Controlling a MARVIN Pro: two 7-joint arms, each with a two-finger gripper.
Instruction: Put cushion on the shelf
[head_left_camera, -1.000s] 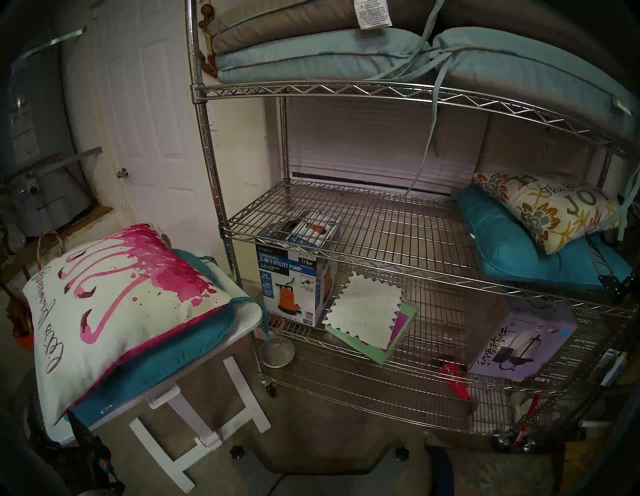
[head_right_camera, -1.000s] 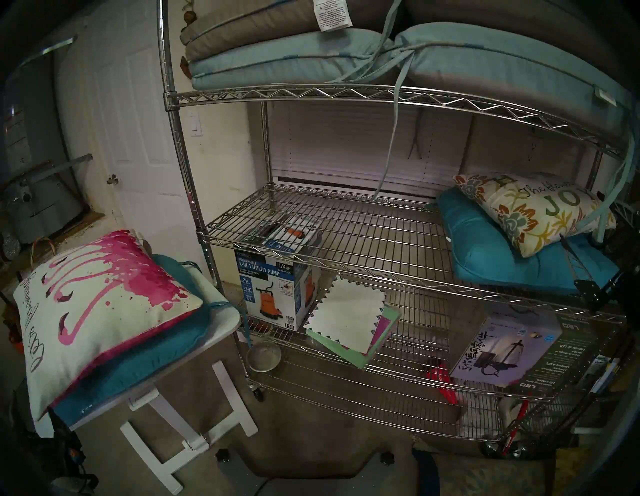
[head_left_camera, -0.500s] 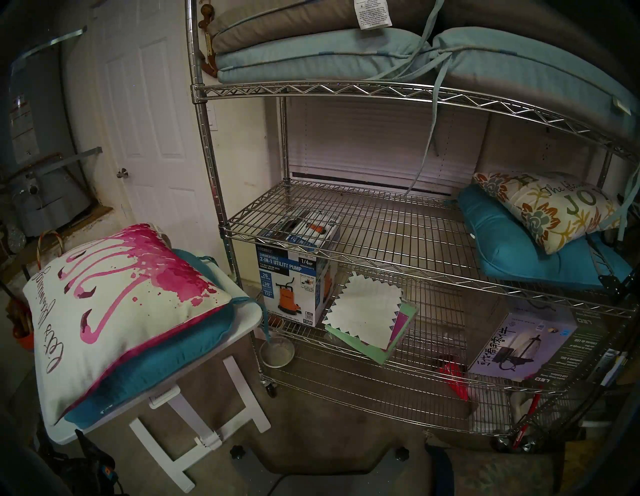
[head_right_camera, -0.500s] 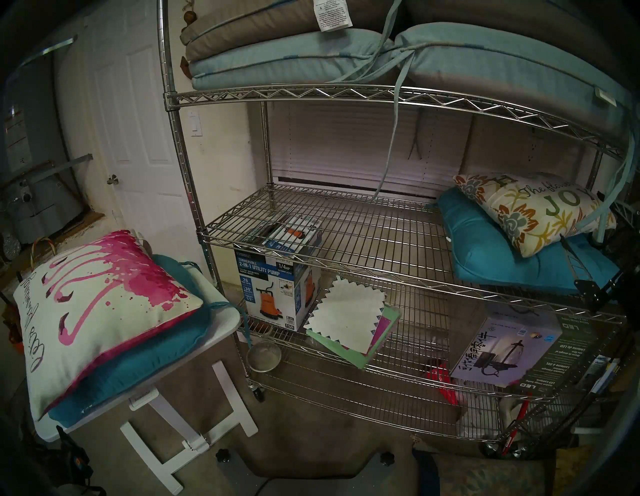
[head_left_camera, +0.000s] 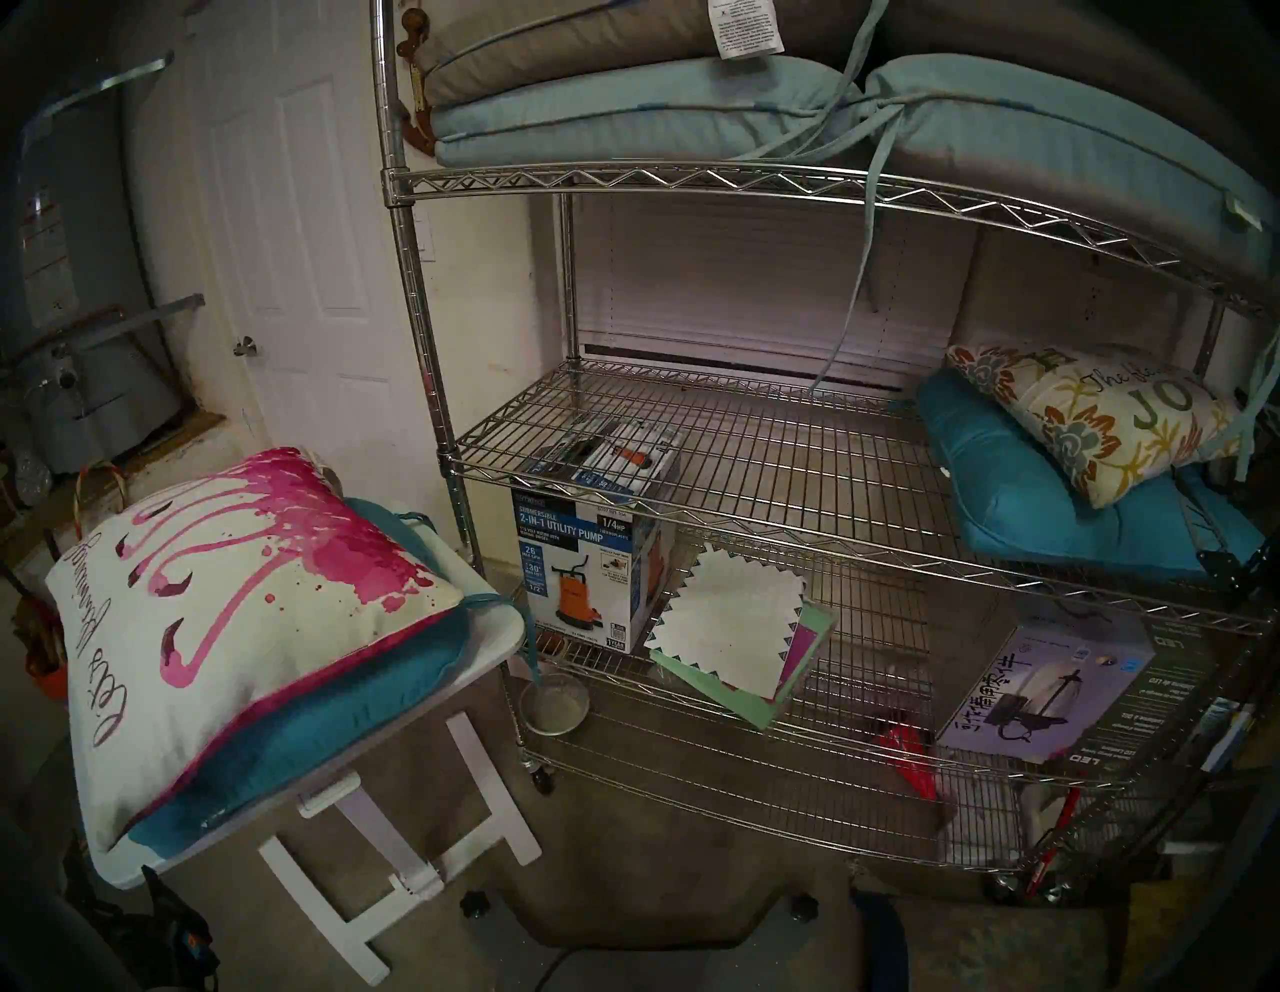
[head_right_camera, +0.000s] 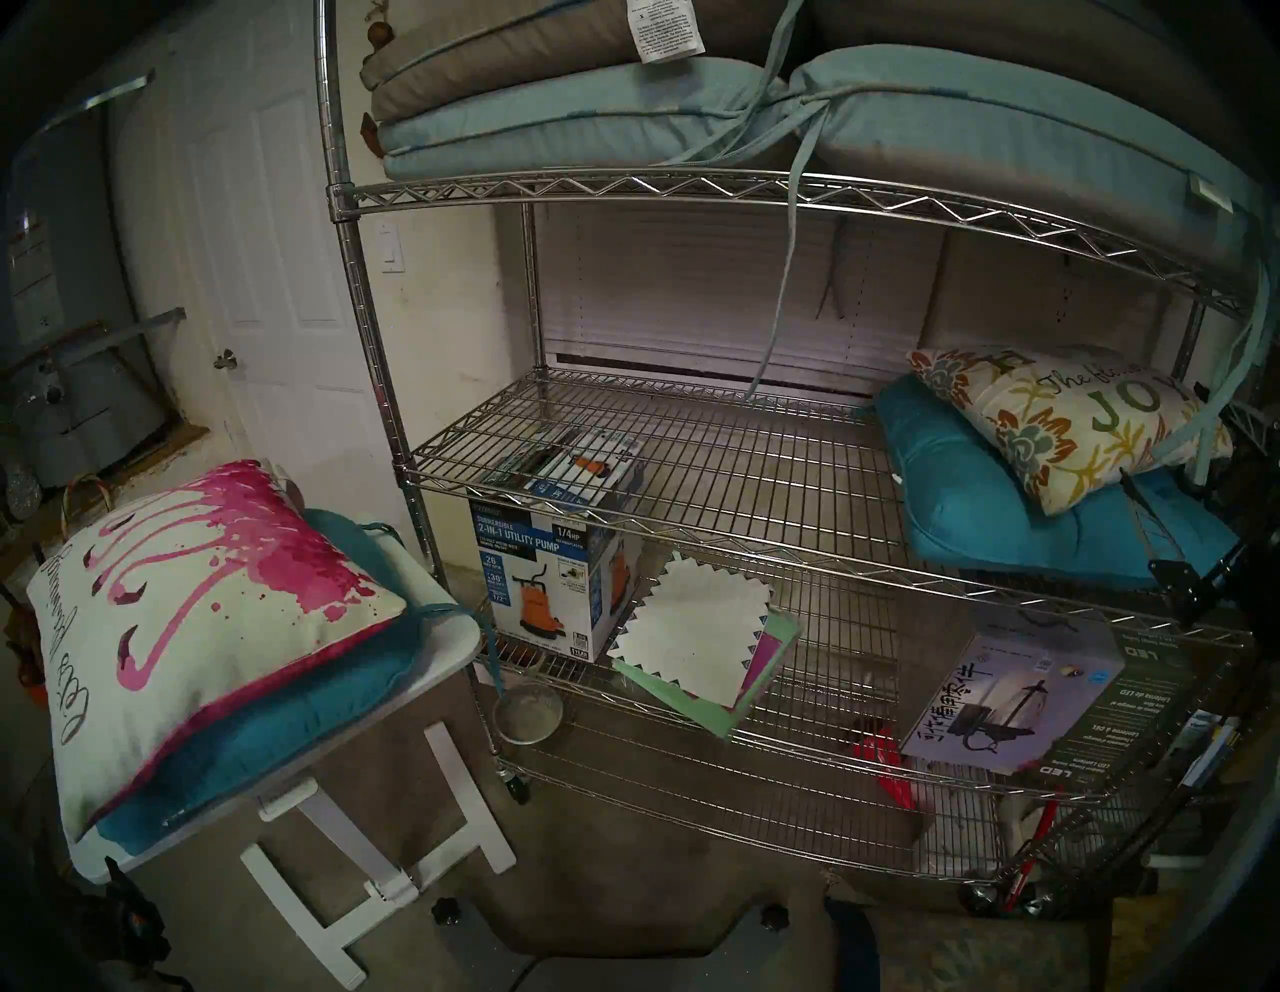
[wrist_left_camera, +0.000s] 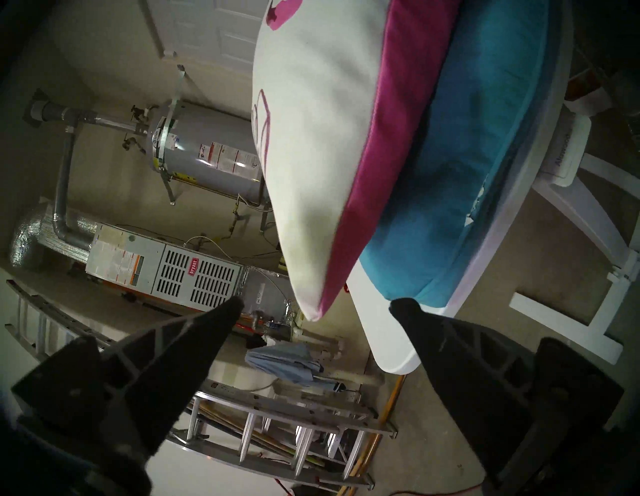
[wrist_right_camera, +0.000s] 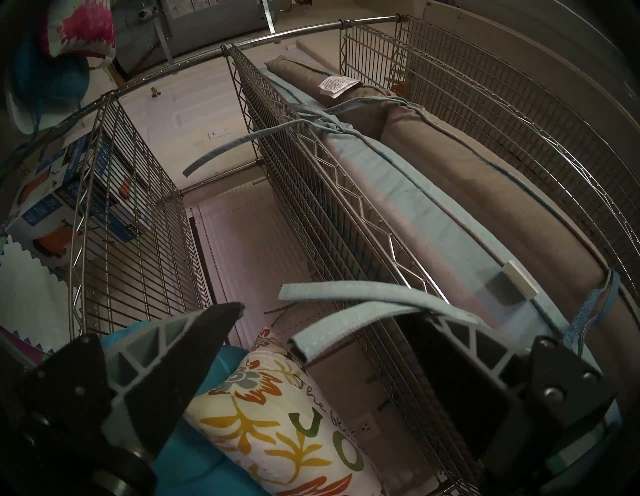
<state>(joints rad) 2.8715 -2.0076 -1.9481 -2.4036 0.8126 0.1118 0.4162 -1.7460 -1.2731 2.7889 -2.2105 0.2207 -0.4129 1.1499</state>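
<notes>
We see only a dark sliver of the left gripper (head_left_camera: 163, 921) at the head view's bottom-left rim, its fingers lost in shadow. The right gripper (head_right_camera: 1177, 585) shows only as a black bracket at the shelf's (head_left_camera: 762, 181) right edge. The teal cushion (head_left_camera: 312, 734) is mostly hidden under the flamingo pillow (head_left_camera: 228, 616). The floral pillow's (head_left_camera: 1101, 415) lettering is cut off after "JO".

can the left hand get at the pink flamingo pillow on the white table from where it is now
Probably yes. The left hand is open, its fingers either side of the near corner of the flamingo pillow, with nothing between them. The pillow lies on top of the teal cushion on the white folding table, so nothing covers it.
</notes>
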